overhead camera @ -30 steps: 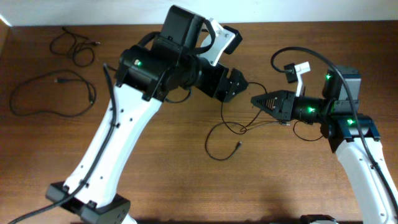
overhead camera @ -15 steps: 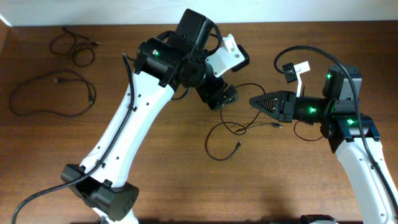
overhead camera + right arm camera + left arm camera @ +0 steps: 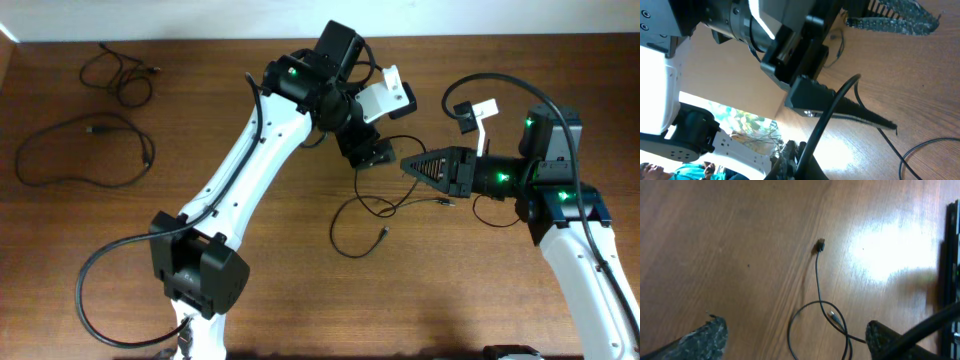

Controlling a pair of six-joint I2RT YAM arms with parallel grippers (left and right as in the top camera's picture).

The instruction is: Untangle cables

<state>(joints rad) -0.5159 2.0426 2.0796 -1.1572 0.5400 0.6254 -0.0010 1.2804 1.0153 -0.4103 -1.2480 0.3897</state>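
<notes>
the table (image 3: 280, 300) is dark wood with both arms over its middle, toward the far edge. the left arm (image 3: 230, 190) reaches in from the near edge and the right arm (image 3: 560, 230) from the right edge, so the two grippers nearly meet.

the left gripper (image 3: 372, 155) hangs above the middle tangle. its fingers (image 3: 705, 340) stand wide apart with nothing between them but bare wood and the cords below. the right gripper (image 3: 408, 164) points at it from just beside, its fingers pressed together to a sharp tip. whether a strand is pinched there i cannot tell.

at least four cables show:
- a big loop (image 3: 150, 150) lies alone near the left edge.
- a small cord (image 3: 118, 72) lies alone in the far left corner.
- a middle tangle of more than one cord (image 3: 335, 230) lies under and just nearer than the grippers. it makes a loop that crosses itself, with two plugs (image 3: 821, 245) lying free and another end (image 3: 835, 320) inside the crossing.

judging by this, the two left cords look done, each well apart from the rest. what is left is the middle crossing, which needs one end drawn out of the loop and the strands laid apart. that puts the task past halfway, not finished.
</notes>
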